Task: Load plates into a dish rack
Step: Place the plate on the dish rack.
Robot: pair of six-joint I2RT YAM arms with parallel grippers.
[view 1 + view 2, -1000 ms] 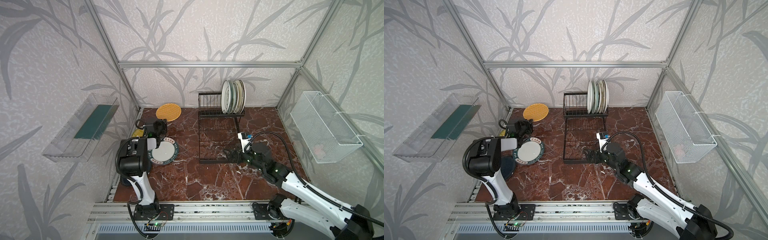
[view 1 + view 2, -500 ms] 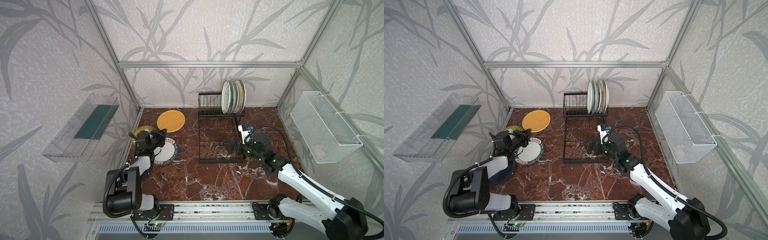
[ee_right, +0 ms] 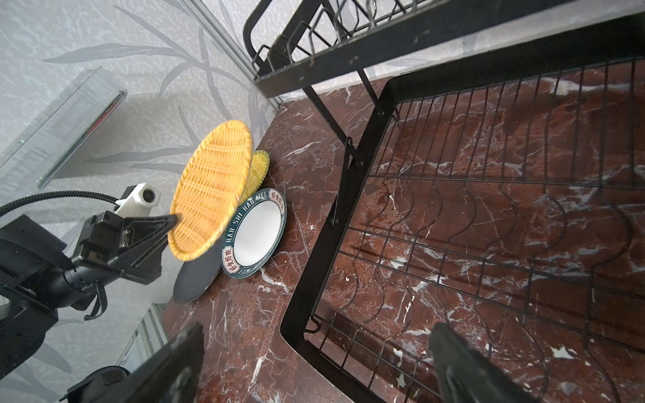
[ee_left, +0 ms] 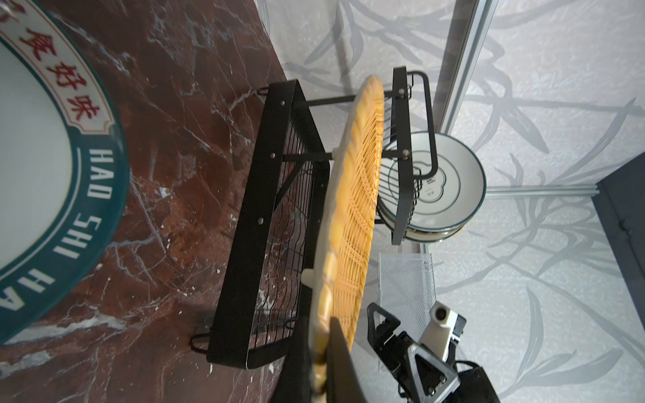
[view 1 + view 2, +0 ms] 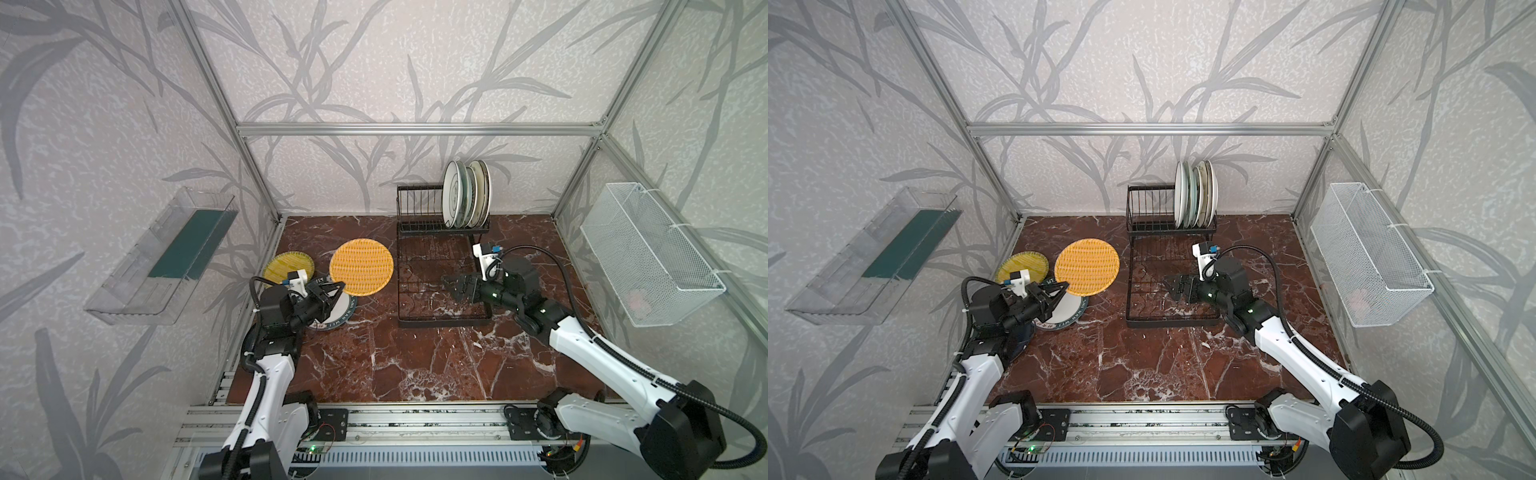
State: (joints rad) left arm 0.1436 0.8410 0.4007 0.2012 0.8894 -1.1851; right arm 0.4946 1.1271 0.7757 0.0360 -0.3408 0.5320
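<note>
My left gripper (image 5: 340,287) (image 5: 1064,286) (image 4: 321,366) is shut on the rim of an orange woven plate (image 5: 361,267) (image 5: 1087,267) (image 4: 352,209) (image 3: 213,181) and holds it tilted above the table, left of the dish rack (image 5: 440,322) (image 5: 1128,291) (image 4: 244,226) (image 3: 314,251). Several plates (image 5: 463,199) (image 5: 1196,195) (image 4: 443,185) stand upright in the rack's right slots. My right gripper (image 5: 451,286) (image 5: 1173,284) (image 3: 316,343) hovers open over the rack's grid tray, holding nothing. A yellow woven plate (image 5: 286,266) (image 3: 260,167), a white teal-rimmed plate (image 5: 343,313) (image 4: 35,157) (image 3: 256,230) and a black plate (image 3: 195,279) lie at the left.
A clear plastic bin (image 5: 166,253) hangs on the left wall and a white mesh basket (image 5: 648,253) on the right wall. Aluminium frame posts (image 5: 257,183) stand at the back corners. The rack's left slots (image 5: 419,208) hold nothing.
The orange plate has left the back of the table and moved forward and right, raised in my left gripper. My right gripper has shifted back over the rack's tray.
</note>
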